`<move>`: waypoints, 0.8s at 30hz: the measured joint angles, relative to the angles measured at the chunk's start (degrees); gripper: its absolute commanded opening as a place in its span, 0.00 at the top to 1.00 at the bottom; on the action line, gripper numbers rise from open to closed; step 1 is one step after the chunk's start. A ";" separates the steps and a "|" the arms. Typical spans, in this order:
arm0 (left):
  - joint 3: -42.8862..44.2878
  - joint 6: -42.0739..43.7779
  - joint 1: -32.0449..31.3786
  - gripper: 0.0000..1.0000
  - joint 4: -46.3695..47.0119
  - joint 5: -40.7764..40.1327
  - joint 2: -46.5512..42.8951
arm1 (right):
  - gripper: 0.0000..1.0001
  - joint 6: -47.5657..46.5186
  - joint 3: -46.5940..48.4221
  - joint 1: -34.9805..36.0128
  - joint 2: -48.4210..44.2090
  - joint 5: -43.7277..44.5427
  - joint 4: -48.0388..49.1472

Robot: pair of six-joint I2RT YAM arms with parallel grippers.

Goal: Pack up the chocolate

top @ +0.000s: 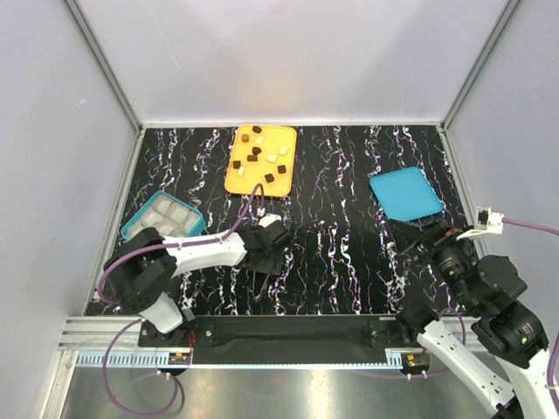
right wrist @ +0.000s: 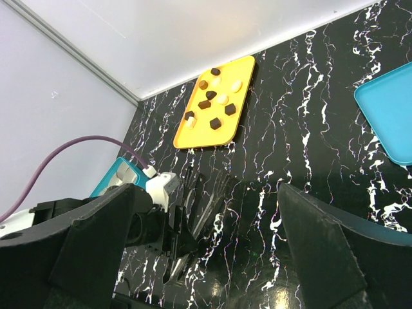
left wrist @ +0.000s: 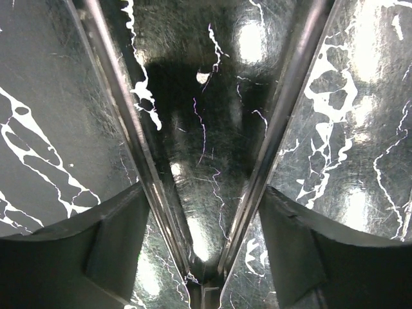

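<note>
The chocolate lies loose on a flat orange tray (top: 240,179) at the back: dark brown cubes (top: 255,152) and pale cream rounds (top: 272,158). It also shows in the right wrist view (right wrist: 215,122). My left gripper (top: 263,244) is low over the table's middle, in front of the tray, closing on a pair of metal tongs (top: 261,278). In the left wrist view the gripper (left wrist: 205,193) presses the tongs' two arms (left wrist: 138,148), which spread in a V with nothing between them. My right gripper (top: 428,240) is open and empty, raised at the right (right wrist: 207,193).
A teal compartmented box (top: 131,229) with pale cups stands at the left, beside the left arm. A flat teal lid (top: 404,194) lies at the right, beyond the right gripper. The black marbled table is walled on three sides.
</note>
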 measured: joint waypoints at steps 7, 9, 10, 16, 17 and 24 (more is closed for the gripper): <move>3.17 2.23 0.00 0.41 -8.41 0.13 0.04 | 0.01 0.00 0.00 0.00 0.00 0.00 0.00; 6.47 3.19 0.00 0.41 -12.92 0.31 -0.26 | 0.01 0.02 0.00 0.00 0.00 -0.02 0.00; 8.83 3.69 0.02 0.41 -14.91 0.28 -0.61 | 0.01 0.04 0.00 0.00 0.00 -0.04 0.00; 23.74 6.58 0.02 0.44 -23.23 -0.42 -3.43 | 0.00 0.20 0.00 0.00 -0.15 -0.13 -0.02; 26.12 7.17 0.04 0.46 -24.52 -0.76 -3.52 | 0.00 0.22 0.02 0.00 -0.22 -0.15 -0.07; 39.78 10.38 0.90 0.49 -33.35 -2.54 -1.99 | 0.00 0.63 0.02 0.00 -0.52 -0.50 -1.31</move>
